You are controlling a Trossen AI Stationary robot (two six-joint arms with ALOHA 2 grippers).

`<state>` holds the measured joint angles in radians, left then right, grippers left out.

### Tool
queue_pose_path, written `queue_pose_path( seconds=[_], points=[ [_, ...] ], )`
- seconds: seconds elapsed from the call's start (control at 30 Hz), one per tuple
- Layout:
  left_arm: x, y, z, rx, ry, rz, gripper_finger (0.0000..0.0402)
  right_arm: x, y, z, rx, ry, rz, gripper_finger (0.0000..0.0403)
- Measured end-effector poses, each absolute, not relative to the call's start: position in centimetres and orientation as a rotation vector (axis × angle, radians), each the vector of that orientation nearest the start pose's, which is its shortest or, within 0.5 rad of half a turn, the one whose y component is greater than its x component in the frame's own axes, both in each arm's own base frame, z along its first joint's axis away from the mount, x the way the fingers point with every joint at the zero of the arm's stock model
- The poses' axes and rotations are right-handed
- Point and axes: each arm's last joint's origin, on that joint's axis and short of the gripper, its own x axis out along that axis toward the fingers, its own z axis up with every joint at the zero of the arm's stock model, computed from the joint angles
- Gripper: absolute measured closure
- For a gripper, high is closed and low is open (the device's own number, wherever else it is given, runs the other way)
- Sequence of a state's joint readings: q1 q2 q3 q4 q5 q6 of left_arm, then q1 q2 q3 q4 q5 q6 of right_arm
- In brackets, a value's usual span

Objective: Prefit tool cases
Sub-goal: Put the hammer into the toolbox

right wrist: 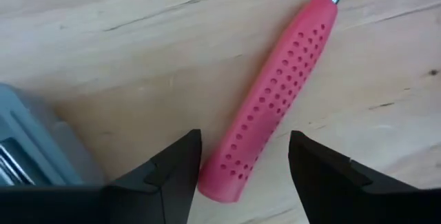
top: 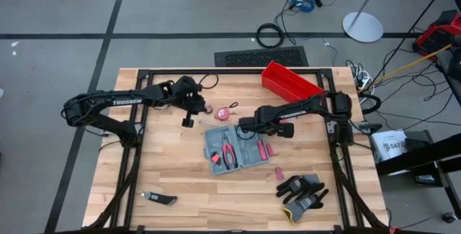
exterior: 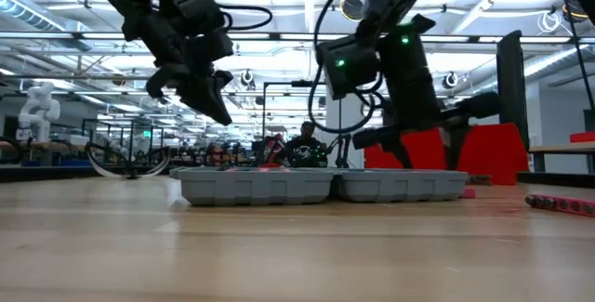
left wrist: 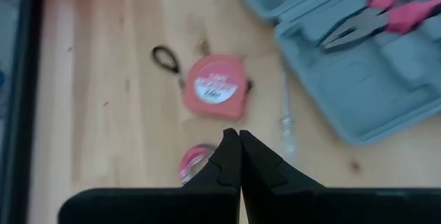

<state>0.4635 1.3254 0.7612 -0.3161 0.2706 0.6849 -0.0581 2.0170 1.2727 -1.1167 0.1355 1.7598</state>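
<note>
The tool case (top: 235,149) lies open near the table's middle, both grey halves flat, pink-handled pliers (top: 229,152) seated in one slot and other pink-handled tools (top: 261,149) in the half toward 3 o'clock. At the case's 1 o'clock the right gripper (right wrist: 244,162) hangs low with its fingers spread, straddling the butt of a pink perforated tool handle (right wrist: 275,96) that lies on the wood, not yet pinched. My reading: the step is fetching a loose tool for its slot; next the fingers must close on the handle, lift, and line it up with the matching recess.

The left gripper (left wrist: 239,156), fingers pressed together and empty, waits at the case's 11 o'clock above a pink tape measure (left wrist: 213,87).

Count: one case, one red bin (top: 289,81) at 1 o'clock, one pair of black gloves (top: 302,193) at 5 o'clock, one small dark tool (top: 158,199) at 7 o'clock.
</note>
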Motion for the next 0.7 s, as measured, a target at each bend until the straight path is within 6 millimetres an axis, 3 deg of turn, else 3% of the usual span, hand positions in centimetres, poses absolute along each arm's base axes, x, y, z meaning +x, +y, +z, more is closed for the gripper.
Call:
queue_pose_path(
  seconds=[0.13, 0.27, 0.33, 0.47, 0.57, 0.7],
  points=[
    [23.5, 10.0, 20.5, 0.324, 0.824, -0.159, 0.04, 32.0, -2.3, 11.2, 1.135, 1.191, -1.56, 0.0218],
    [23.7, 9.3, 20.5, 0.331, 0.826, -0.188, 0.04, 31.7, -1.7, 10.7, 1.13, 1.19, -1.537, 0.0295],
    [23.8, 9.0, 20.5, 0.337, 0.825, -0.199, 0.04, 31.7, -1.4, 10.9, 1.101, 1.206, -1.505, 0.0333],
    [23.9, 8.7, 20.5, 0.344, 0.823, -0.211, 0.04, 31.8, -0.5, 11.7, 1.008, 1.198, -1.504, 0.0333],
    [23.9, 8.7, 20.5, 0.345, 0.822, -0.213, 0.04, 31.3, 0.3, 12.8, 0.955, 1.305, -1.564, 0.0339],
    [23.9, 8.6, 20.4, 0.323, 0.828, -0.208, 0.04, 30.8, 1.8, 15.2, 0.852, 1.435, -1.673, 0.0399]
  ],
)
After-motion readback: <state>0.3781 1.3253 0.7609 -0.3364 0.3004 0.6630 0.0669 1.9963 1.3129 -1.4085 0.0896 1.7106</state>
